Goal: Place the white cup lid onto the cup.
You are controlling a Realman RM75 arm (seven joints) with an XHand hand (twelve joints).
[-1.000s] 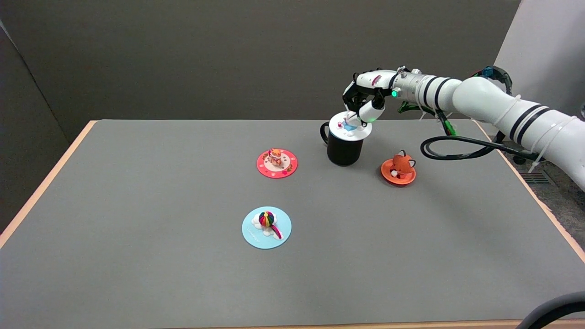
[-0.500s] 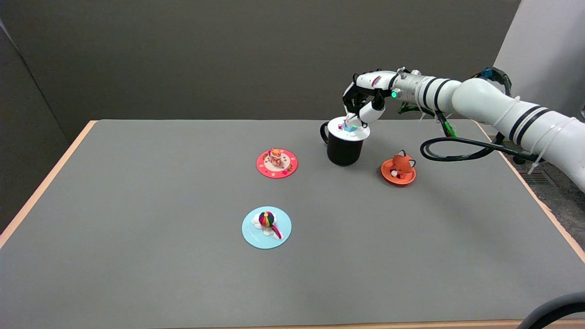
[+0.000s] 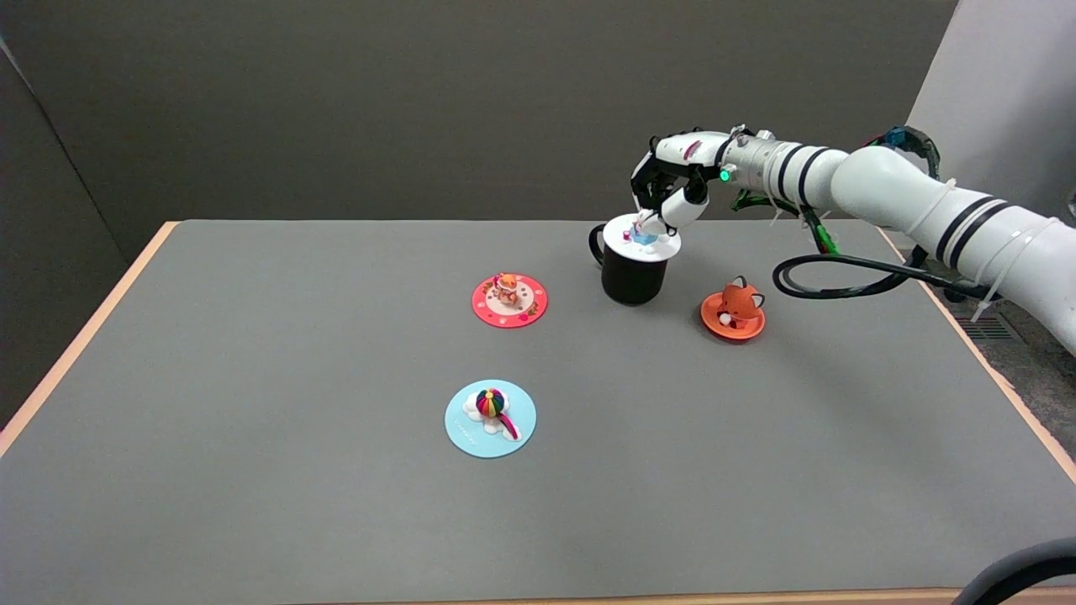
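The white cup lid [image 3: 642,236] lies level on the rim of the black cup [image 3: 631,274], which stands at the table's far right of centre with its handle to the left. A small coloured figure stands on top of the lid. My right hand [image 3: 670,183] hangs just above the cup, palm down. Its thumb and fingertips [image 3: 649,220] reach down around the figure and pinch it. The far side of the lid is partly hidden behind the fingers.
Three other lids lie on the grey table [image 3: 252,470]: an orange one with a fox [image 3: 734,313] right of the cup, a red one [image 3: 509,300] to its left, a light blue one [image 3: 490,418] nearer the front. A black cable [image 3: 841,273] loops at the right edge.
The lid was tilted over the cup a second ago and now sits flat on the rim. My hand has barely moved since half a second ago.
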